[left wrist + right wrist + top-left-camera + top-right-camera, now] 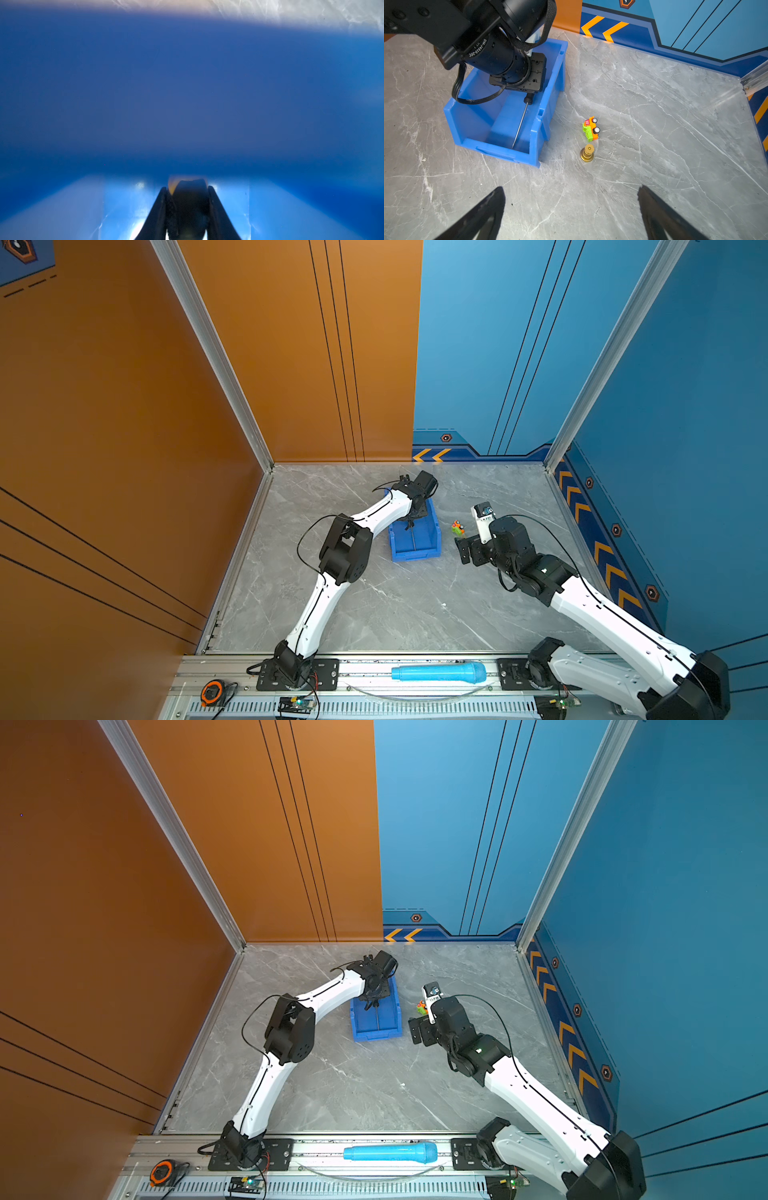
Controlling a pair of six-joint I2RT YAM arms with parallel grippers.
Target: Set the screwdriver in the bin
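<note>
The blue bin [415,556] [376,1036] [508,153] stands on the grey tabletop toward the back. My left gripper [410,524] [371,1003] [188,188] reaches down inside it and is shut on the screwdriver [190,199] by its black handle, whose orange cap shows past the fingertips. In the right wrist view the screwdriver's thin silver shaft [520,124] runs along the bin's inside toward the low front lip. The bin's blurred inner wall [187,93] fills the left wrist view. My right gripper [467,549] [419,1031] [571,188] hangs open and empty over bare table to the bin's right.
A small orange-and-green toy truck [590,128] [458,527] and a brass-coloured knob [587,153] lie between the bin and my right gripper. A light-blue toy microphone [438,672] and an orange tape measure [212,692] rest on the front rail.
</note>
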